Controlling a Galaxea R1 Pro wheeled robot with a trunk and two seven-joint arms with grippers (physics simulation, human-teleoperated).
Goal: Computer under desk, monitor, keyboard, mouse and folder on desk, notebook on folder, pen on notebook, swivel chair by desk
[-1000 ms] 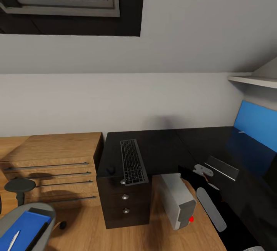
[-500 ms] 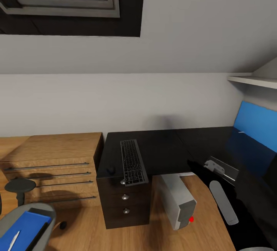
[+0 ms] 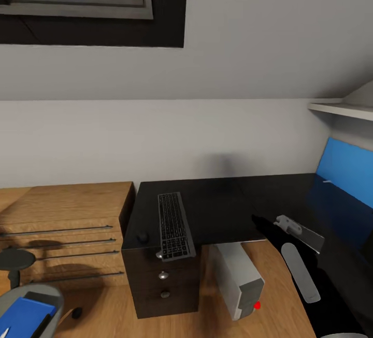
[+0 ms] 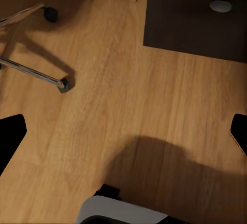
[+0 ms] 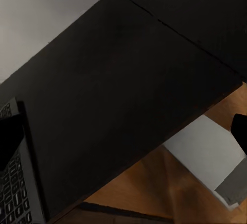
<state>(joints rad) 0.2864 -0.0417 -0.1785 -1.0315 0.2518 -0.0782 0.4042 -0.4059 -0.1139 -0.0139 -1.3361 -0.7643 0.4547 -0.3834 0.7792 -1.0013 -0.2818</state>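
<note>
The keyboard [image 3: 174, 226] is laid lengthwise on the desk [image 3: 223, 203], its near end overhanging the front edge, with the mouse [image 3: 141, 237] just beside it at the desk's left edge and bare black top stretching rightward. The computer [image 3: 239, 281] is seen on the wooden floor [image 3: 109, 312], half under the desk. The right gripper [image 5: 123, 131], spread wide, is held above the desk between keyboard and computer; the left gripper [image 4: 123, 131], also spread, is held over open floor near the swivel chair [image 3: 20, 302], which carries the folder [image 3: 23, 317].

Right arm [image 3: 300, 270] extended forward, tool [image 5: 123, 131] fingers spread apart; left tool [image 4: 123, 131] fingers likewise spread.
</note>
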